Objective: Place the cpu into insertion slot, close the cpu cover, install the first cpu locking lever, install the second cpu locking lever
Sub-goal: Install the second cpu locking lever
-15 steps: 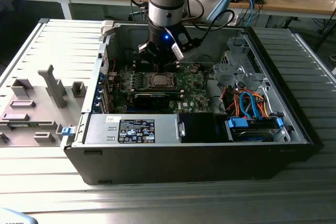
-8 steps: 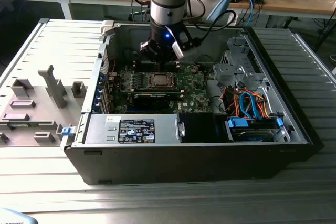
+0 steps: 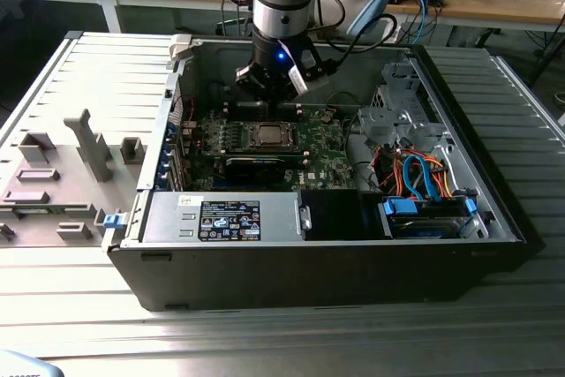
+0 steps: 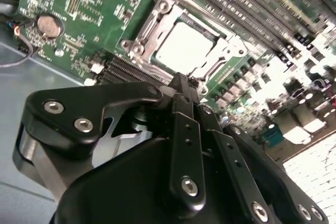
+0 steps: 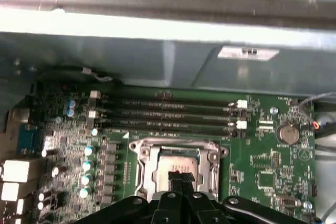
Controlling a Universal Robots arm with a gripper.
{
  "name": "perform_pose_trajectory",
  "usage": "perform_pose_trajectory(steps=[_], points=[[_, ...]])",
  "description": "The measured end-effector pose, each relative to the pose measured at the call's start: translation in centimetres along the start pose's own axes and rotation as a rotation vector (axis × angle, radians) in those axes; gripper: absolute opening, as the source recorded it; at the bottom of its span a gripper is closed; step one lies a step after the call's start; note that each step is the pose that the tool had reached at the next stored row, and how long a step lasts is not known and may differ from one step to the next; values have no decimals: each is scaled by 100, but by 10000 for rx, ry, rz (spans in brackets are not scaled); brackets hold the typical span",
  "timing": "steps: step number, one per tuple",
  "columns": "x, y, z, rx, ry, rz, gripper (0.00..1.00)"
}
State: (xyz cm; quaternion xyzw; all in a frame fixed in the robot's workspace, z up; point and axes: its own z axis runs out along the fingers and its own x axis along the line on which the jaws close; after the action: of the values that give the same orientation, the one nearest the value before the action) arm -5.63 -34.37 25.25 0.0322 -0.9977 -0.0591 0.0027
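In the second wrist view the gripper (image 4: pixel 184 85) is filling the foreground, its black fingers (image 4: pixel 185 145) drawn together to a narrow tip with nothing between them; that tip is hovering just over the near edge of the insertion slot (image 4: pixel 157 24); the cpu (image 4: pixel 185 45) is lying flat in that slot, its pale metal top catching the light; the cpu cover (image 4: pixel 226 48) is sitting down around it as a silvery frame. In the first wrist view the cpu (image 5: pixel 176 162) is showing inside the cover (image 5: pixel 142 163), with the memory slots (image 5: pixel 168 115) running beyond it; a coin battery (image 5: pixel 287 134) is sitting off to one side. In the exterior view the arm (image 3: pixel 282 6) is reaching down into the open computer case (image 3: pixel 353 271), over the green motherboard (image 3: pixel 327 161).
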Motion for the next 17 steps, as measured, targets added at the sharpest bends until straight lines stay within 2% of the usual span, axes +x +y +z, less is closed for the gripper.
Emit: perform_pose_trajectory(steps=[2, 4, 5, 6, 8, 10, 11, 12, 13, 14, 17], points=[[-9, 102, 11, 12, 0, 13, 11], [-10, 116, -2, 24, -1, 24, 11], [-11, 118, -15, 106, 3, 31, 11], [-12, 118, -17, 288, 15, 36, 11], [-21, 117, -17, 846, 53, 51, 11], [-32, 117, -17, 1227, 82, 63, 11], [-40, 117, -17, 1454, 100, 72, 11], [-46, 116, -20, 1546, 112, 73, 11], [-49, 117, -27, 1602, 120, 77, 11], [-51, 117, -34, 1628, 122, 79, 11], [-51, 118, -38, 1636, 122, 80, 11]])
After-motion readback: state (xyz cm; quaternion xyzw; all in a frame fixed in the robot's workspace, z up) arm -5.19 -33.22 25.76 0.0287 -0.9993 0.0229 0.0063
